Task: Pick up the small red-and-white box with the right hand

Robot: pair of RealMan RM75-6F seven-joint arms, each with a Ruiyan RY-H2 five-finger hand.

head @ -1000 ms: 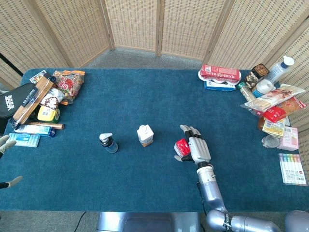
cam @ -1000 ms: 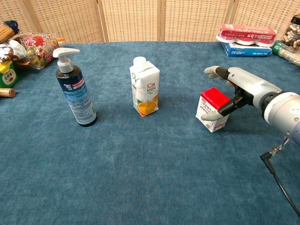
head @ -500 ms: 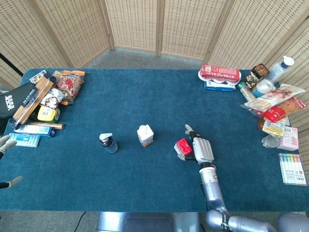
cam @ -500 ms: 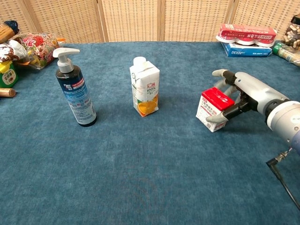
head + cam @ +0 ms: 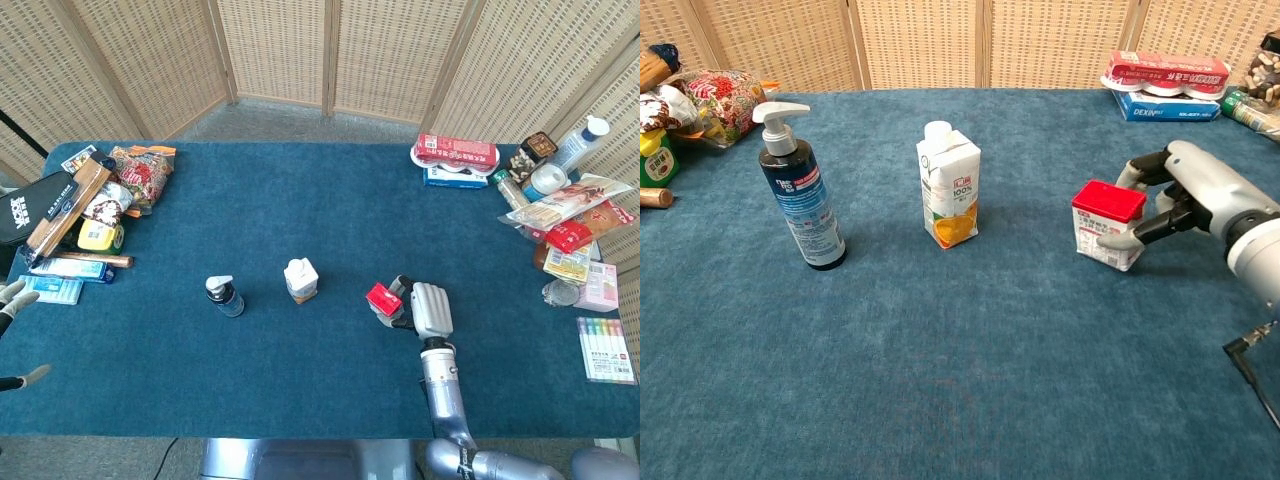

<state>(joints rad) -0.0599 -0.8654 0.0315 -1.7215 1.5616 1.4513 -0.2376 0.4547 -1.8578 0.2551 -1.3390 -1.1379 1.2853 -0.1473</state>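
The small red-and-white box (image 5: 382,299) (image 5: 1106,224) stands on the blue table, right of centre. My right hand (image 5: 427,308) (image 5: 1188,192) comes at it from the right and grips it, with fingers curled over the far side and the thumb pressed against the near side. Whether the box's base has left the cloth I cannot tell. My left hand (image 5: 14,298) shows only at the far left edge of the head view, fingers apart and holding nothing.
A juice carton (image 5: 300,279) (image 5: 949,185) and a dark pump bottle (image 5: 222,296) (image 5: 800,190) stand left of the box. Snack bags and boxes (image 5: 100,200) crowd the left edge. Packets and bottles (image 5: 560,210) crowd the right, with a red pack (image 5: 455,152) (image 5: 1165,72) at the back.
The right hand's fingers have closed around the box. Hand and box have shifted a little to the right, and the box has turned.
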